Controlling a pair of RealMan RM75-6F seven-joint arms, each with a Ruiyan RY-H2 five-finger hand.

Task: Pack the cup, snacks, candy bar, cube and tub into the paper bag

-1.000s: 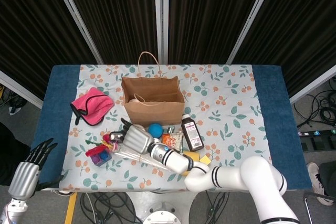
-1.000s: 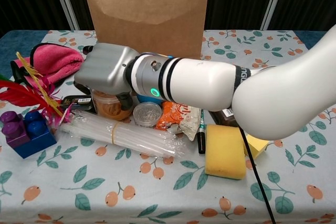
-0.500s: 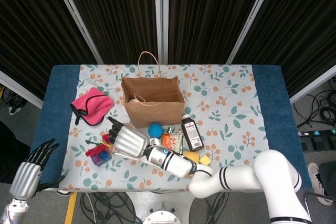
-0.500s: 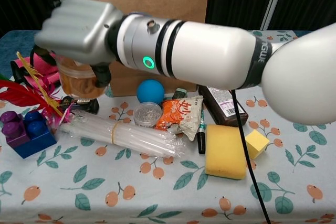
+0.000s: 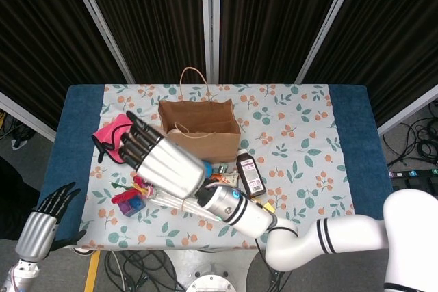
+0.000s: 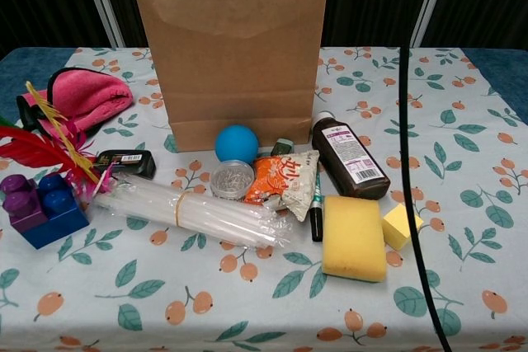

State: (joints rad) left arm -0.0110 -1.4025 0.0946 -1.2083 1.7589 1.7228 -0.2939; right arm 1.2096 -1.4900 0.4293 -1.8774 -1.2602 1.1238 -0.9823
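Presently the right hand [image 5: 164, 163] is seen raised just left of the paper bag [image 5: 198, 131], palm hidden, so its grasp cannot be told. The left hand [image 5: 40, 230], spread and empty, is seen well apart.

Even, bright overhead light in both views; worktop [image 5: 308, 135] cloth evenly lit, no hot spots. Shadows short and soft, close under paper bag [image 6: 232, 47] and sponge [image 6: 354, 237]. Dark curtains behind swallow light, near black. My right hand [image 5: 164, 162] looms close to head camera, oversized, slightly soft at fingertips, mild sheen on metal back. Chest view sharp throughout. My left hand [image 5: 41, 227] sits dim at frame corner
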